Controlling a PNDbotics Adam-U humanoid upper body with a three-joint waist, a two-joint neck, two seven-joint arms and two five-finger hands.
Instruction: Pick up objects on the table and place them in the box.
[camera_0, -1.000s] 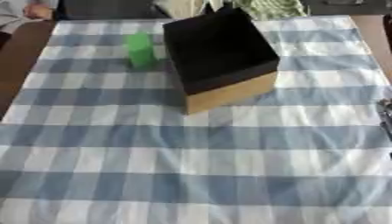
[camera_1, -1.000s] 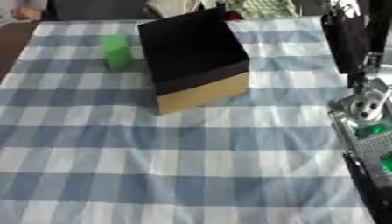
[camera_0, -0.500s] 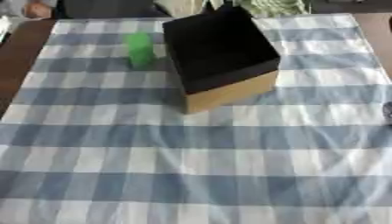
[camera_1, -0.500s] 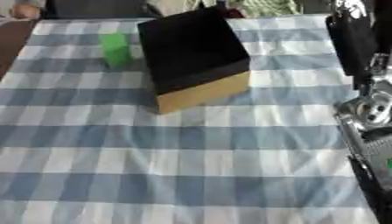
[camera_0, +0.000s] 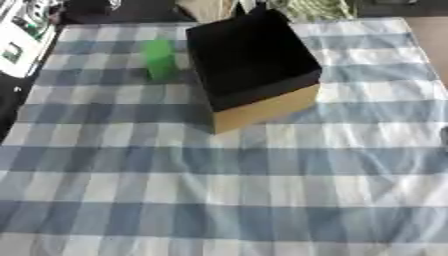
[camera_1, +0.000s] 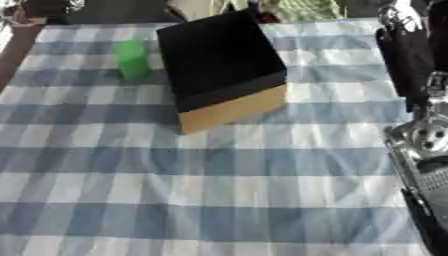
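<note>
On the checked cloth (camera_0: 219, 200), a box (camera_0: 252, 65) beside a green object (camera_0: 159, 59).

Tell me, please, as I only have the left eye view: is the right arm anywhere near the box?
Observer: The right arm runs down the right edge of the right eye view, apart from the box.
Operator: Is it holding anything?
Observer: I cannot make out a hand; only a black segment and a silver joint show.
Operator: Is it close to the green object?
Observer: No, the green object stands on the box's other side from the arm.
</note>
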